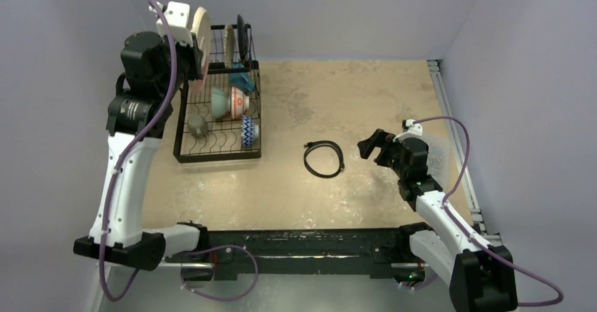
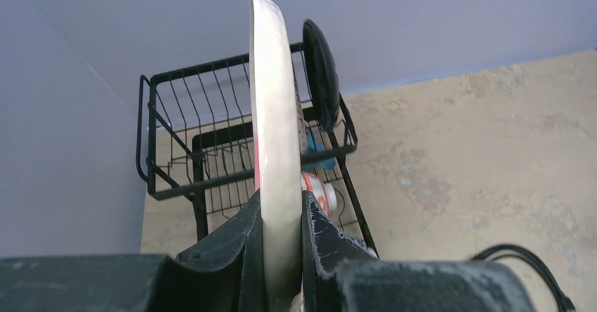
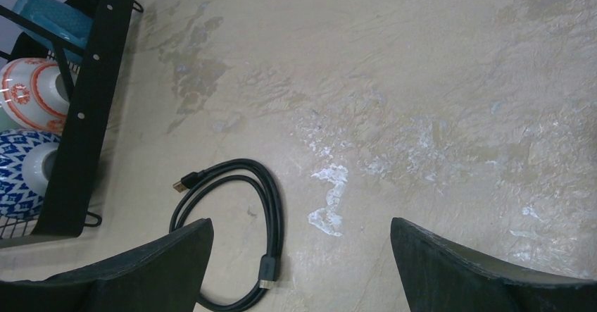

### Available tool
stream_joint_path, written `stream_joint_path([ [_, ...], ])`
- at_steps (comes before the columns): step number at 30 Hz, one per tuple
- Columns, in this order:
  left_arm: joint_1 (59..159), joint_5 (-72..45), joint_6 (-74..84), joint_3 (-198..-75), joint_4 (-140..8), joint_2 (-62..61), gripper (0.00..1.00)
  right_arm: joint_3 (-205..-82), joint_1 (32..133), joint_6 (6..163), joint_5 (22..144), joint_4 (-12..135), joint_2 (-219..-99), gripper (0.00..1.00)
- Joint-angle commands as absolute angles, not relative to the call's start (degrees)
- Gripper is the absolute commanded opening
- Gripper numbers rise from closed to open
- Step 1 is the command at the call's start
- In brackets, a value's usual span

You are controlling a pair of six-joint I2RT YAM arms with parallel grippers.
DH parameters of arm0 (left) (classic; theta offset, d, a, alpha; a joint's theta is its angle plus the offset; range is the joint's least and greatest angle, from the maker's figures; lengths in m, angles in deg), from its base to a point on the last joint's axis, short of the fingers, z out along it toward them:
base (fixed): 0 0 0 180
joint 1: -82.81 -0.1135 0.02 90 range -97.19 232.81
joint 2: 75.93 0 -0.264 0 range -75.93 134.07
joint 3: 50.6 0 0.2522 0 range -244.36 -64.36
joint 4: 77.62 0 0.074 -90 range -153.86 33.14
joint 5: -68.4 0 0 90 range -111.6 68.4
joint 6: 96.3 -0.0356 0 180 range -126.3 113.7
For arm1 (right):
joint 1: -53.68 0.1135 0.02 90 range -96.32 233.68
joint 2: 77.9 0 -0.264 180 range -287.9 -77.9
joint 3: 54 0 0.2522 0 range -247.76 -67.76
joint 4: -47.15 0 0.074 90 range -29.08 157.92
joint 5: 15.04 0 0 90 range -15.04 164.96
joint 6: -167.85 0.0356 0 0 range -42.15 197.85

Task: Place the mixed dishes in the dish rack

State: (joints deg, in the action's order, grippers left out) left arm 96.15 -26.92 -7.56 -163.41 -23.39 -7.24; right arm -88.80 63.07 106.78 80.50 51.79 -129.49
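My left gripper (image 1: 191, 50) is shut on the edge of the pink-and-white large plate (image 1: 201, 36). It holds the plate upright above the raised back of the black wire dish rack (image 1: 181, 158). In the left wrist view the plate (image 2: 274, 101) stands between my closed fingers (image 2: 318, 231), with the black plate (image 2: 320, 72) upright in the basket behind it. In the rack are a mint-green bowl (image 1: 220, 103), a red-patterned bowl (image 1: 240, 103), a small grey cup (image 1: 196, 125), a blue-patterned dish (image 1: 248, 132) and a teal piece (image 1: 243, 81). My right gripper (image 1: 373, 145) is open and empty over the table.
A black coiled cable (image 1: 324, 159) lies on the table just left of my right gripper, and it shows between the fingers in the right wrist view (image 3: 274, 199). A clear plastic box (image 1: 438, 158) sits under the right arm. The rack's corner (image 3: 81, 108) is at that view's left.
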Motion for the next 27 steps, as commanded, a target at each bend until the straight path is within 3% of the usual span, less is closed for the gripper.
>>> stream_joint_path([
  [1, 90.56, -21.89, -4.34, -169.47, -41.94, -2.92, 0.0, -88.81, 63.35, 107.06, 80.66, 48.62, -130.11, 0.99],
  [15, 85.01, -12.84, -3.01, -173.98, -49.58, 8.92, 0.0, -90.42, 63.34, 106.73, 81.36, 48.83, -133.94, 0.99],
  [27, 83.98, -16.55, -6.05, -173.08, -52.38, 11.21, 0.0, -92.2, 63.32, 106.46, 81.47, 49.61, -137.72, 0.99],
])
